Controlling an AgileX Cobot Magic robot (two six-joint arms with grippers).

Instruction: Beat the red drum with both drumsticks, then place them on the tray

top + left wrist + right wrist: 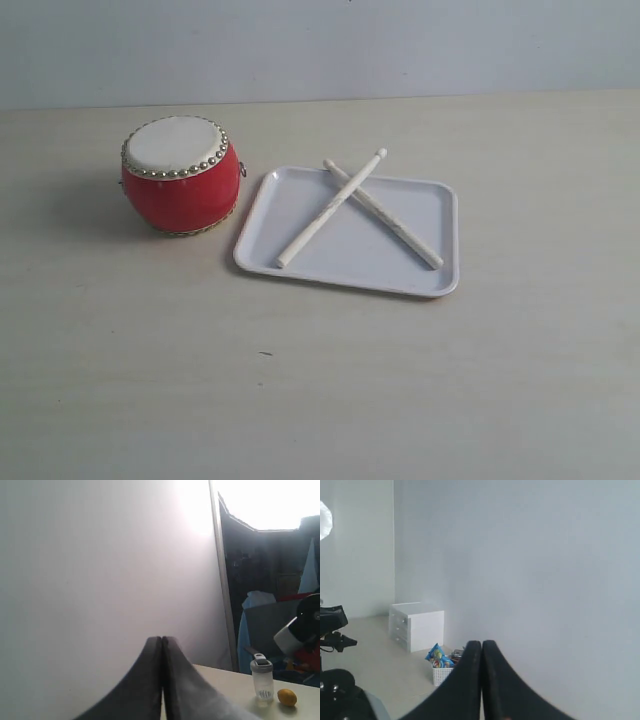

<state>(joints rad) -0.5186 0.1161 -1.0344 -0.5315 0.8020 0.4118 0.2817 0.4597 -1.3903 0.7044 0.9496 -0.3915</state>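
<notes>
- Exterior view: drumsticks (316, 225) both flat inside tray (360, 250), crossed in an X near their far ends.
- Long axes: one from far right down to near left, the other from far left down to near right; near ends well apart, far ends close together.
- Tray on table (320, 400), middle to right of scene, long side across the view.
- Red drum (181, 190) upright, skin up, just beside tray's far-left corner, apart from it, on left arm's side.
- No arm or gripper anywhere in exterior view; both well clear of the table things.
- Left wrist view: left gripper (162, 641) pinched fully together, nothing between the tips, aimed at a blank wall (90, 580); bottle (262, 680) and yellow fruit (287, 697) on a far surface, unrelated.
- Right wrist view: right gripper (481, 644) also pinched together and empty, aimed at a wall; drawer unit (417, 625) and basket (442, 672) on the tabletop beyond.
- Judgement: sticks lie below and ahead of both grippers, out of both wrist cameras.
- Judgement: near-left end suits left arm, near-right end suits right arm; right arm likely nearer the tray, left nearer the drum.
- Judgement: either nothing begun or all finished; cannot tell which.
</notes>
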